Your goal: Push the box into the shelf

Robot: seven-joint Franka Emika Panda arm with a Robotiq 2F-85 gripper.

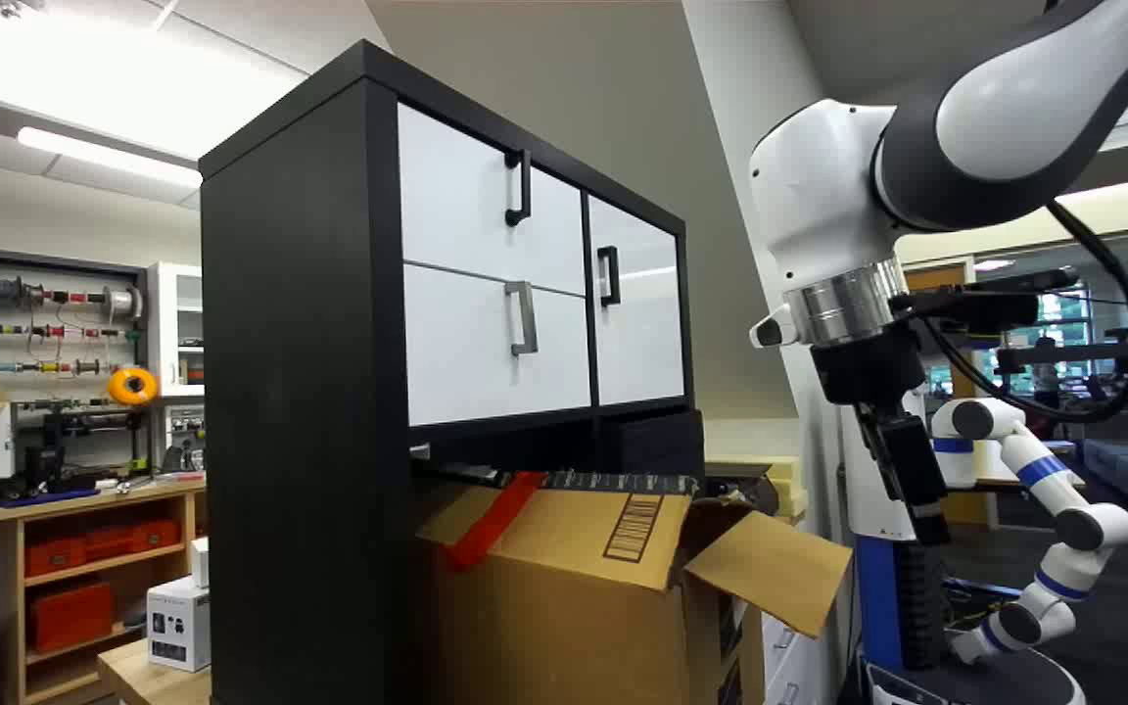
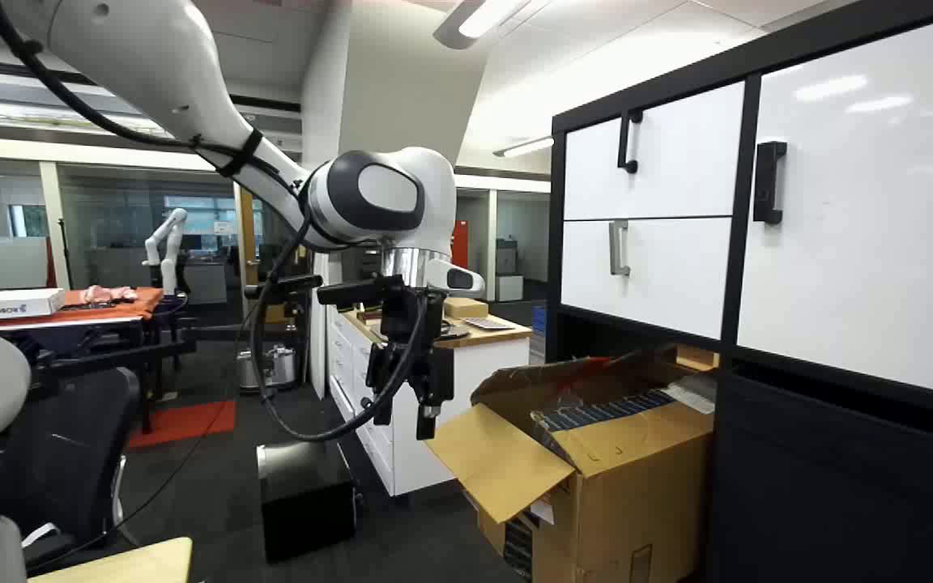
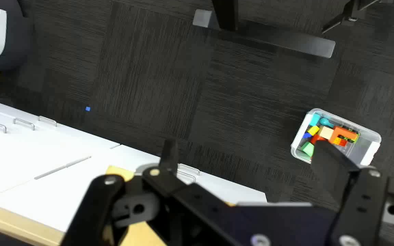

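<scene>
The box [image 1: 564,617], a large brown carton with loose flaps and a red strip, also shows in an exterior view [image 2: 636,510]. Its rear part sits in the dark lower compartment of the shelf, and its front sticks out. One flap hangs outward. The shelf [image 1: 290,372] is black with white drawer fronts and black and grey handles; it also shows in an exterior view [image 2: 653,283]. My gripper [image 1: 928,524] points down in front of the box, apart from its flap. In the wrist view its fingers [image 3: 246,148] are apart with nothing between them. The box does not show clearly there.
A white drawer unit [image 2: 422,437] with a wooden top stands behind the box. A black case [image 2: 304,502] is on the floor. A clear bin of toys [image 3: 366,147] lies below the gripper. A second white robot arm [image 1: 1063,529] stands behind.
</scene>
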